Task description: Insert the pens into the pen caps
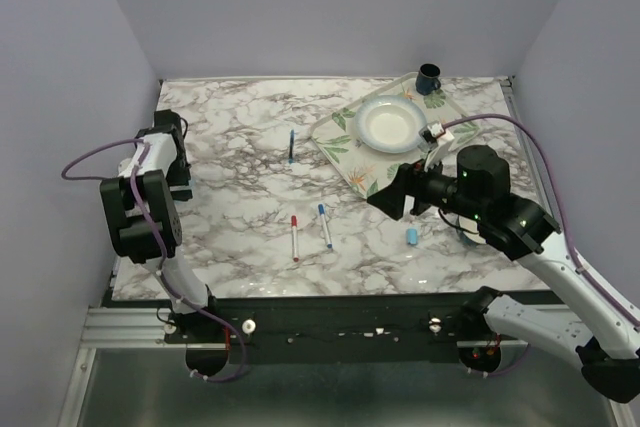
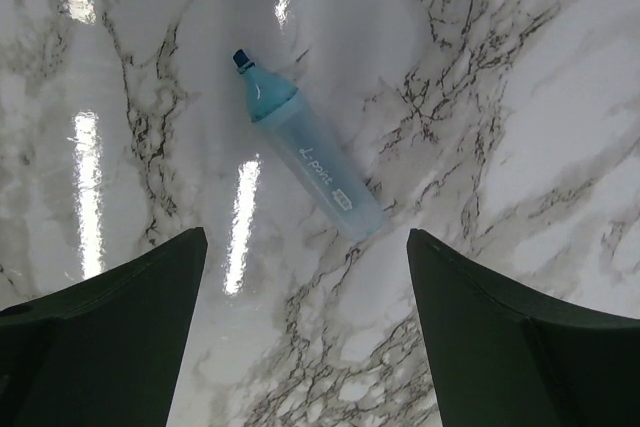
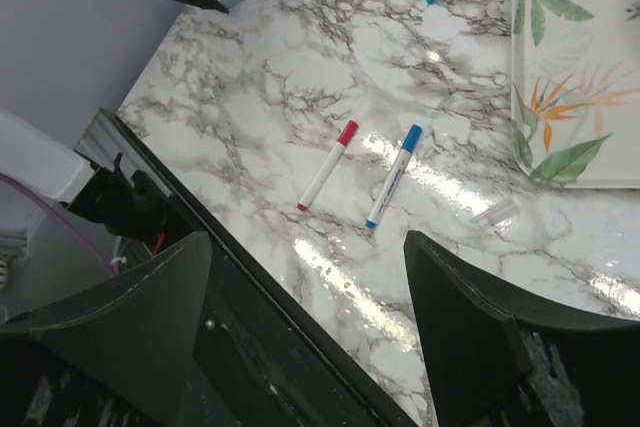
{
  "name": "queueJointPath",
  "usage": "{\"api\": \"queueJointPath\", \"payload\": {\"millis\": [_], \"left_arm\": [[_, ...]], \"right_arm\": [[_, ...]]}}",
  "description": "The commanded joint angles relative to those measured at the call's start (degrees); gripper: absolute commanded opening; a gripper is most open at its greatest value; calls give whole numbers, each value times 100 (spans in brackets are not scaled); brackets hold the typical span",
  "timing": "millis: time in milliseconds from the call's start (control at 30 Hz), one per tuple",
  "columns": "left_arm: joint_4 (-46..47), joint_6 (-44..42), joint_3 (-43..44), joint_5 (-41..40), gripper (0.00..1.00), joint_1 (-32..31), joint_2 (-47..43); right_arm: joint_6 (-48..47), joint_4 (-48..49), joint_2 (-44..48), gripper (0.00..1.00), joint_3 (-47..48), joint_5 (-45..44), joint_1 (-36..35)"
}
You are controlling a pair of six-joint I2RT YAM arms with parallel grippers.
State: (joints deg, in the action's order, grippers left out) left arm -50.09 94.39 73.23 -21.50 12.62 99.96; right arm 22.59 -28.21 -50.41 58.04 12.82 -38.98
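L gripper [image 2: 305,247] is at far left of top view, over marble table [image 1: 240,197]. Its jaws are wide apart w/ nothing btwn them, so no hold. In its wrist view the light blue pen [image 2: 305,152] lies flat on the table mid-frame, dark tip toward upper left. Its blunt end is just beyond the finger gap, touching neither finger.

Centre of top view: a dark slim pen [image 1: 291,145] lies alone, upper middle. Lower down, red-ended pen [image 1: 294,237] and blue-ended pen [image 1: 325,225] lie side by side, near but apart, both w/ white barrels. Right of them a light blue cap [image 1: 411,236] sits by itself on the table.

R gripper [image 3: 307,242] hovers right of centre above the table, jaws spread wide, empty.

Upper right: leaf-print tray [image 1: 340,142] w/ white plate [image 1: 390,125] on it, and dark mug [image 1: 428,77] at its upper corner.
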Motion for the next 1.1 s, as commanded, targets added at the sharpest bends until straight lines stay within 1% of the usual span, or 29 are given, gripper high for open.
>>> {"api": "queueJointPath", "payload": {"millis": [0,167,267,367,433,467,567,733,833,867,933,1067], "left_arm": [[-36,853,261,-118,88,-23,558],[-370,1011,753,-469,85,-23,1165],[-336,985,789,-540,81,-32,1298],[-257,1037,632,-645,75,-58,1236],[-142,1038,508,-663,73,-67,1210],[-98,1020,430,-593,70,-67,1245],[-133,968,437,-470,66,-93,1420],[-116,1055,297,-461,64,-225,1491],[-72,1169,148,-557,60,-295,1421],[42,1143,95,-575,56,-313,1395],[165,1021,77,-549,52,-313,1377],[95,985,69,-496,36,-322,1368]], "right_arm": [[-71,-606,-56,84,365,-218,-4],[-27,-774,-65,84,559,-333,-4],[0,-800,-118,84,664,-341,-4],[0,-818,-188,84,726,-298,-4],[0,-818,-214,84,744,-298,-4],[0,-801,-223,84,726,-298,-4],[9,-704,-206,84,647,-271,-4],[-88,-835,-224,84,761,-236,-4],[-114,-836,-57,84,700,-315,-4],[-106,-836,-13,84,674,-324,-4],[-88,-818,75,84,577,-324,5],[-9,-818,321,84,446,-306,-4]]}}
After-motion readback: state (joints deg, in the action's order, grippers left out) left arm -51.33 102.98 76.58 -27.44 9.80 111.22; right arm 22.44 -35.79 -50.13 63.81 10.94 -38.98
